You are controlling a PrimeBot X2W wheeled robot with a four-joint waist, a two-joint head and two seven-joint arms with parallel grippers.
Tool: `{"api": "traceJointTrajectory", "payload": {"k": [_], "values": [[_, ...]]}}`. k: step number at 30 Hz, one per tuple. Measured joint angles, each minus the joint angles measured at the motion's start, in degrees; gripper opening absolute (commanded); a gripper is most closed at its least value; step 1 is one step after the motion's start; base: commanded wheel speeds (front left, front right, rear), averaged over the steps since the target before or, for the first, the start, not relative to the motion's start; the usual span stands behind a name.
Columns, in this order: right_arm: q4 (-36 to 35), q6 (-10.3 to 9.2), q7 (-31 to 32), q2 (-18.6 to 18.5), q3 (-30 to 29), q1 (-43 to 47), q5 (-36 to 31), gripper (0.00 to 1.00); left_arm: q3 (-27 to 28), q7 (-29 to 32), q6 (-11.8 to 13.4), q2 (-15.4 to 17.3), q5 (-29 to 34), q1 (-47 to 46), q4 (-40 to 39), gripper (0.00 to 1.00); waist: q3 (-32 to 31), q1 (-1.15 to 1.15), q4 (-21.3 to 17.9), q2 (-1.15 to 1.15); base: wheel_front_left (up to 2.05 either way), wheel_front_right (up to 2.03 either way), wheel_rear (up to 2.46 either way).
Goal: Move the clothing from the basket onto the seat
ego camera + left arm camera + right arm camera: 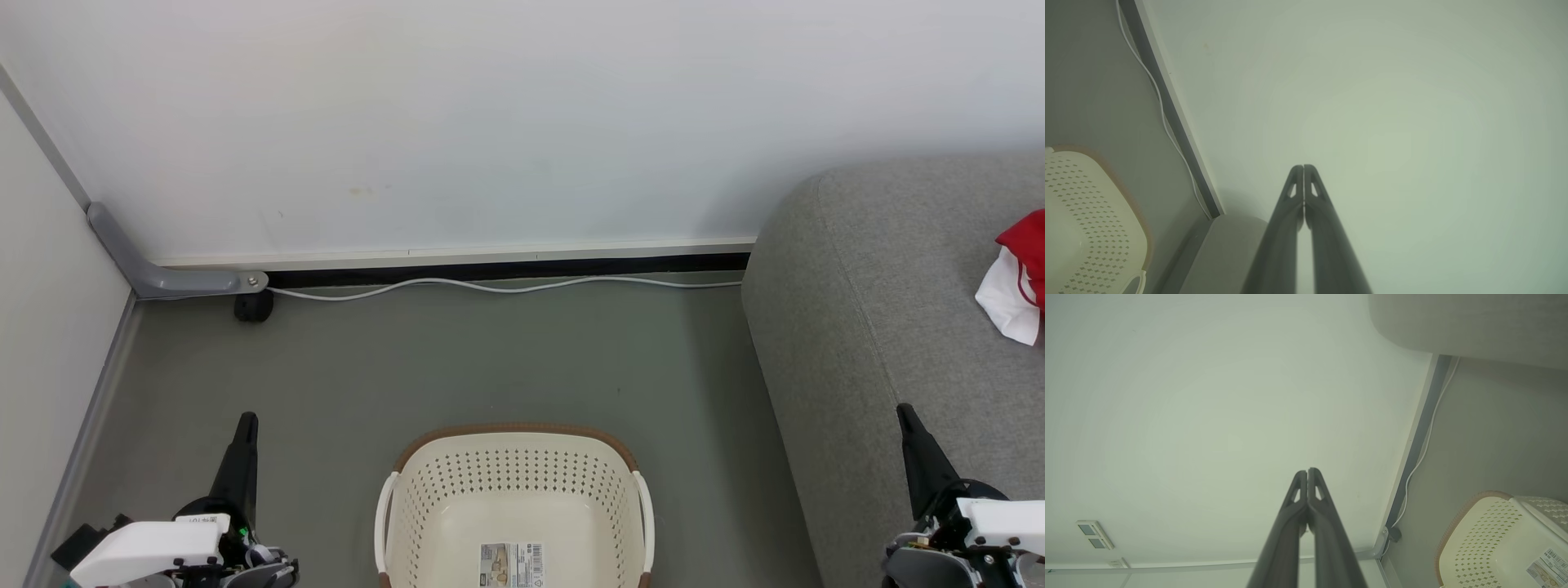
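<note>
The left gripper (pixel 246 421) is closed. In its wrist view the two dark fingers (pixel 1294 192) meet at their tips with nothing held between them, and they point at the pale wall (pixel 1392 122). The right gripper (pixel 904 412) is closed in the same way, its fingers (pixel 1318 490) pressed together and empty.

The basket (pixel 514 429) stands on the grey floor (pixel 408 359) between the two grippers. It is just to the right of the left gripper and well to the left of the right one. The inside that shows holds no clothing, and a label sticker (pixel 511 564) is stuck on its base.

The seat (pixel 882 327) lies under and ahead of the right gripper, which hangs over its near part. The seat's rounded end reaches the wall beyond the fingertips.

The clothing (pixel 1006 298), a red and white bundle, lies on the seat ahead of the right gripper and a little to its right, apart from the fingers. The picture's edge cuts it off, so how much of it lies there cannot be told.

A white cable (pixel 490 286) runs along the foot of the wall, well ahead of both grippers, from the corner beyond the left gripper to the seat.
</note>
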Motion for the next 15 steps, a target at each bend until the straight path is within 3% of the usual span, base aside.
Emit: {"api": "traceJointTrajectory", "payload": {"k": [15], "values": [[0.0, -0.01, 0.0, 0.0, 0.0, 0.0, 0.0, 0.00, 0.0, 0.0, 0.0, 0.0, 0.0, 0.0, 0.0, 0.00, 0.0, 0.00, 0.0, 0.00, 0.00, 0.00, 0.00]]}}
